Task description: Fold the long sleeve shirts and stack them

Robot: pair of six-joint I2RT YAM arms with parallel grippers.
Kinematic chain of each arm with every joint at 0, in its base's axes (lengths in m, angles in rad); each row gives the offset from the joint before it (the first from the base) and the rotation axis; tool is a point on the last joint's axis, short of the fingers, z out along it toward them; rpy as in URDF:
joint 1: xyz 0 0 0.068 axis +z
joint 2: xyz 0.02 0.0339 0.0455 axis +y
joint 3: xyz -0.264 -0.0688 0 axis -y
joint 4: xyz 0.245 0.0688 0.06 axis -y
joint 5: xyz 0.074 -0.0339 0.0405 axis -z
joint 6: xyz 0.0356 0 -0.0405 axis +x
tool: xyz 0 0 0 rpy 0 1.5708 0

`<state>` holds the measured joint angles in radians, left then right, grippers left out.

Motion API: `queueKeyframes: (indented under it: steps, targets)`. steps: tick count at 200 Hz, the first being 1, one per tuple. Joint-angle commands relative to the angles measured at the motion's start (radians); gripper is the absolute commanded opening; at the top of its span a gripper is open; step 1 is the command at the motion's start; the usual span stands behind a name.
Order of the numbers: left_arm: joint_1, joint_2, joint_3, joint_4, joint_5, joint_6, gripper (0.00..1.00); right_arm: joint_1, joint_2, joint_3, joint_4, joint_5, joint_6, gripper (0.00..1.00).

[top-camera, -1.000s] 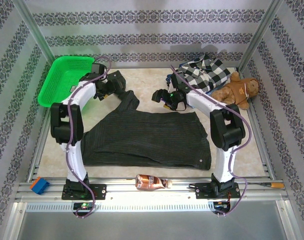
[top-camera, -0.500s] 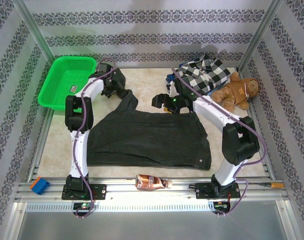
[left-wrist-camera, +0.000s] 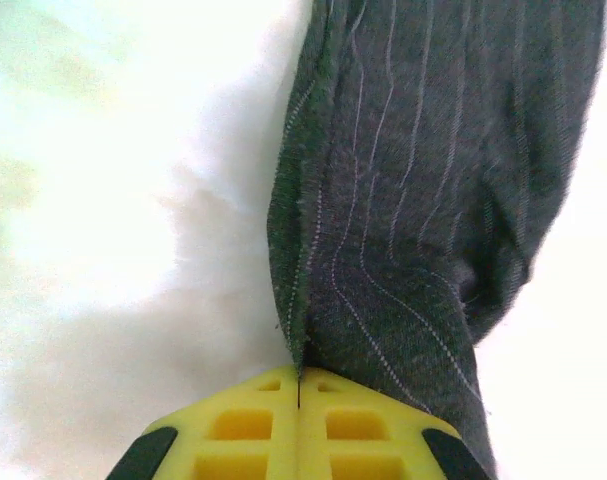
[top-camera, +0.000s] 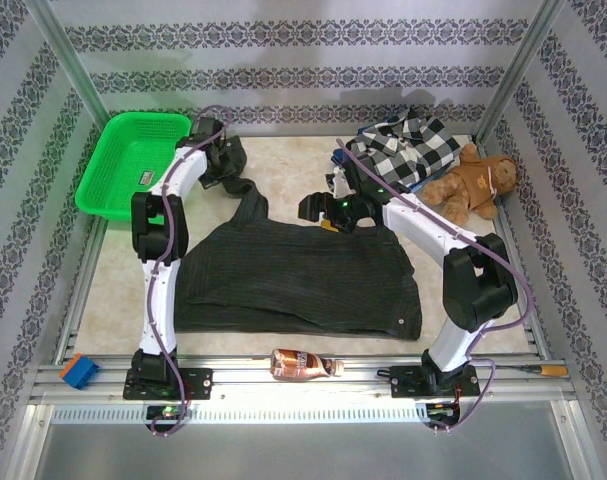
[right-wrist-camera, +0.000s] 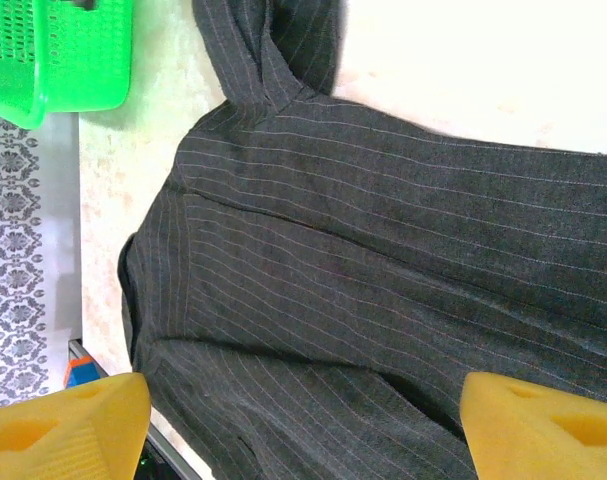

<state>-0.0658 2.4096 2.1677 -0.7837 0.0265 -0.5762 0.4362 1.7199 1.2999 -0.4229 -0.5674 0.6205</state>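
The dark charcoal pinstriped shirt lies spread flat mid-table, one sleeve running up toward the back left. My left gripper sits at that sleeve's far end. In the left wrist view its yellow fingers are pressed together, shut on the sleeve's edge. My right gripper hovers open over the shirt's top edge; its fingertips stand wide apart above the striped cloth, holding nothing. A black-and-white checked shirt lies crumpled at the back right, with a bit of blue garment beside it.
A green basket stands at the back left. A brown teddy bear lies right of the checked shirt. On the front rail are a bottle, a blue block and a screwdriver.
My left gripper has reached further back along the sleeve and shut on its edge. The right gripper has shifted slightly left, still open.
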Motion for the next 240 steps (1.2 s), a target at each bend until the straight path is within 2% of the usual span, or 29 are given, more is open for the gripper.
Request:
queueKeyframes:
  steps: [1,40,77,95,119,136,152,165,178,182,186,202,208,224,240]
  targets:
    - [-0.009,-0.144,0.013,-0.094,-0.183,0.111,0.04,-0.003,-0.017,-0.029,-0.008,-0.027,-0.030,0.81]
    - [-0.074,-0.132,0.195,-0.226,-0.342,0.261,0.03,-0.027,-0.020,-0.050,-0.014,-0.046,-0.036,0.81]
    - [-0.178,0.094,0.572,-0.356,-0.448,0.386,0.04,-0.044,-0.041,-0.069,-0.033,-0.057,-0.045,0.81]
    - [-0.217,0.157,0.612,-0.308,-0.469,0.425,0.05,-0.051,-0.057,-0.084,-0.052,-0.060,-0.054,0.82]
    - [-0.251,0.199,0.590,-0.211,-0.398,0.451,0.08,-0.056,-0.082,-0.115,-0.057,-0.062,-0.052,0.82]
    - [-0.285,0.207,0.539,-0.056,-0.255,0.522,0.15,-0.054,-0.095,-0.139,-0.054,-0.061,-0.043,0.82]
    - [-0.331,0.209,0.530,0.063,-0.122,0.609,0.16,-0.050,-0.103,-0.155,-0.051,-0.061,-0.035,0.82]
    - [-0.362,0.209,0.524,0.146,-0.080,0.661,0.17,-0.044,-0.111,-0.163,-0.049,-0.057,-0.032,0.82]
    - [-0.362,0.205,0.527,0.195,-0.060,0.633,0.18,-0.038,-0.115,-0.170,-0.048,-0.054,-0.028,0.82]
    - [-0.359,0.203,0.529,0.201,-0.062,0.611,0.22,-0.035,-0.115,-0.171,-0.047,-0.053,-0.027,0.82]
    - [-0.351,0.201,0.532,0.205,-0.063,0.584,0.30,-0.032,-0.115,-0.172,-0.045,-0.050,-0.025,0.82]
    - [-0.311,0.178,0.530,0.195,-0.045,0.474,0.70,-0.018,-0.113,-0.179,-0.035,-0.043,-0.016,0.82]
    - [-0.295,0.164,0.531,0.169,-0.056,0.440,0.80,-0.012,-0.111,-0.180,-0.029,-0.041,-0.011,0.82]
    - [-0.253,0.108,0.513,0.070,-0.116,0.371,0.90,0.003,-0.097,-0.175,-0.018,-0.027,0.000,0.82]
    - [-0.196,0.034,0.448,-0.062,-0.056,0.300,0.90,0.017,-0.069,-0.149,-0.028,-0.003,0.005,0.82]
